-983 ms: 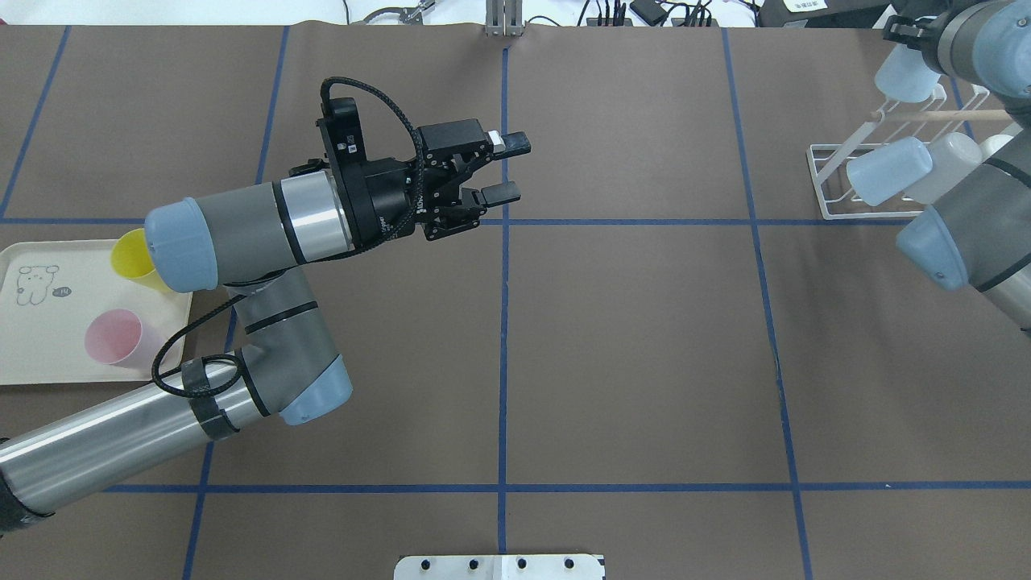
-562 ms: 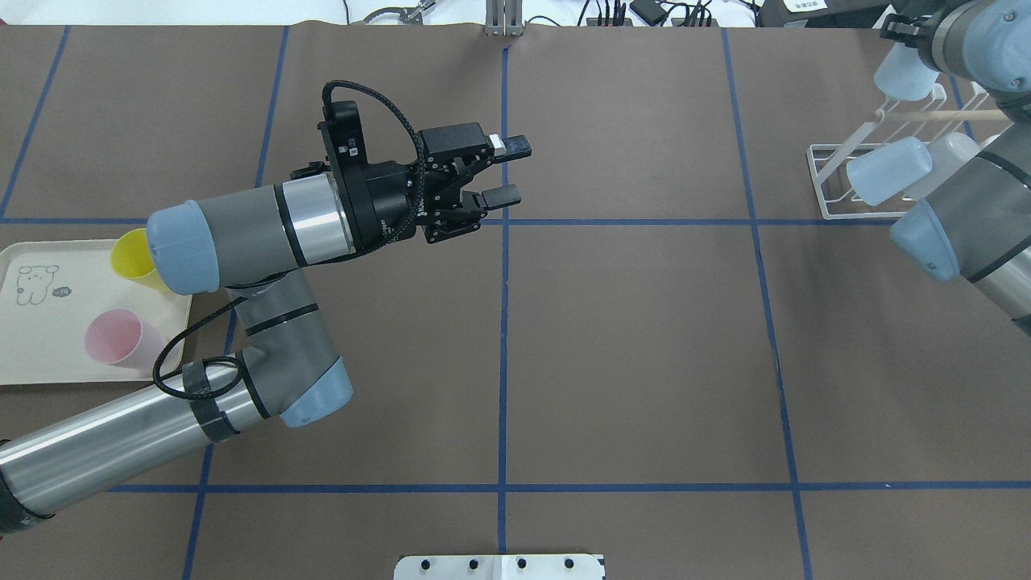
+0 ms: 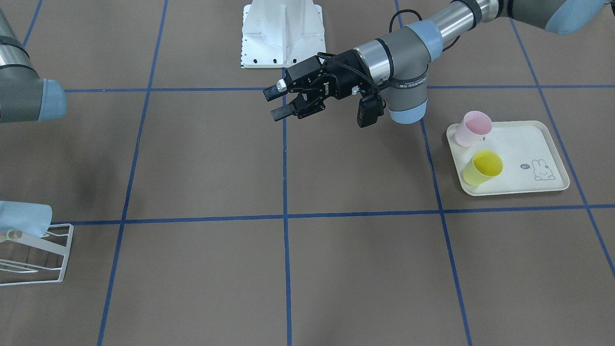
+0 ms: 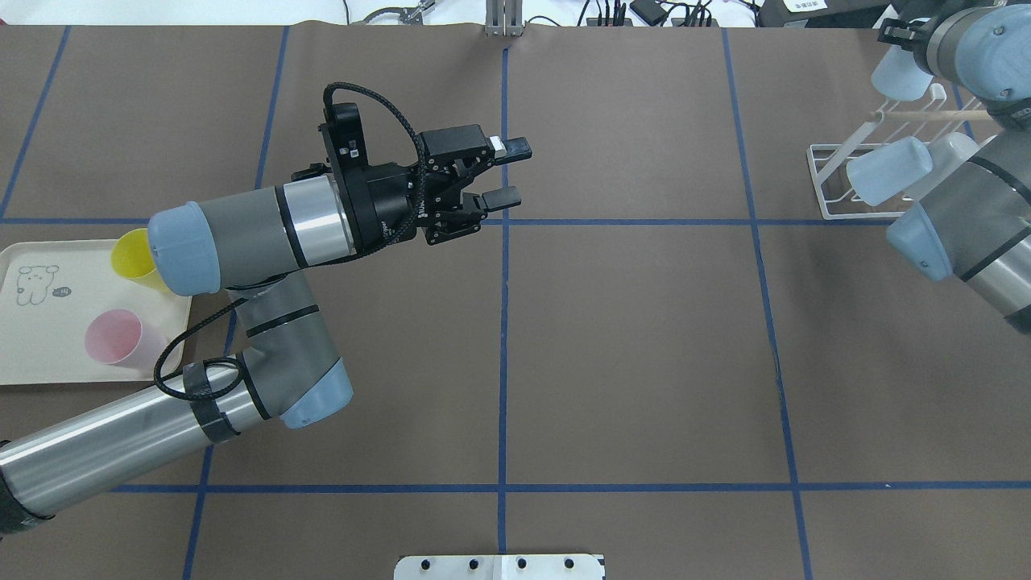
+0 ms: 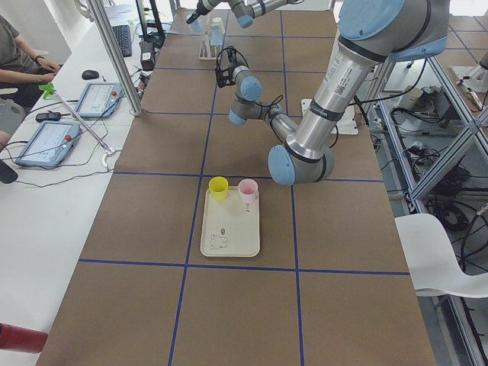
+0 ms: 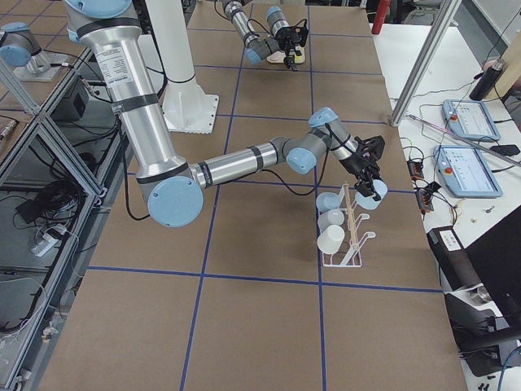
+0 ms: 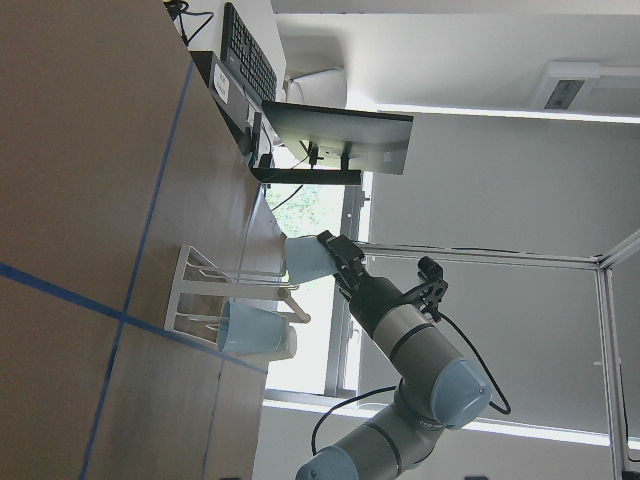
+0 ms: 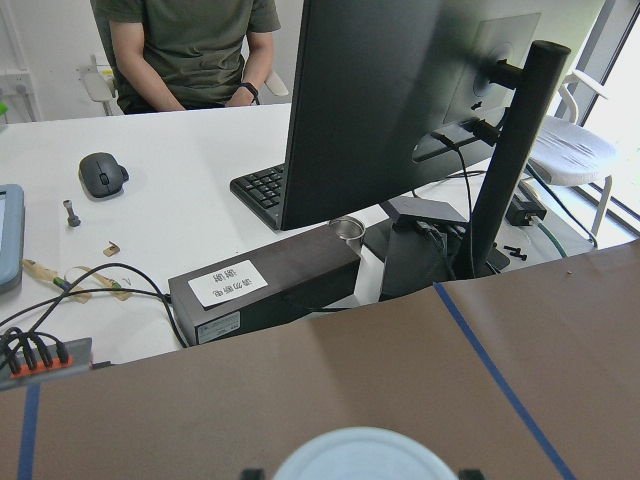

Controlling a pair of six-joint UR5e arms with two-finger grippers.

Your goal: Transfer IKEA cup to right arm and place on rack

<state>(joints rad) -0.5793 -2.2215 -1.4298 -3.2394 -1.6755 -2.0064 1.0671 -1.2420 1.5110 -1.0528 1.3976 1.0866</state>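
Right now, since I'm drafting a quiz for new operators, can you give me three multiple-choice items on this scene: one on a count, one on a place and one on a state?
1. How many cups stand on the cream rabbit-print tray?
A. One
B. Two
C. Four

2. Where is the pale blue plastic cup that the right gripper holds?
A. On that tray
B. At the small white wire-frame rack
C. At the table's centre

3. How is the left gripper?
A. Open, empty
B. Shut on a cup
C. Shut, empty

Answers:
1. B: only a yellow cup and a pink cup stand on it.
2. B: the overhead view shows it by the rack's upper rods.
3. A: its fingers stand apart with nothing between them.
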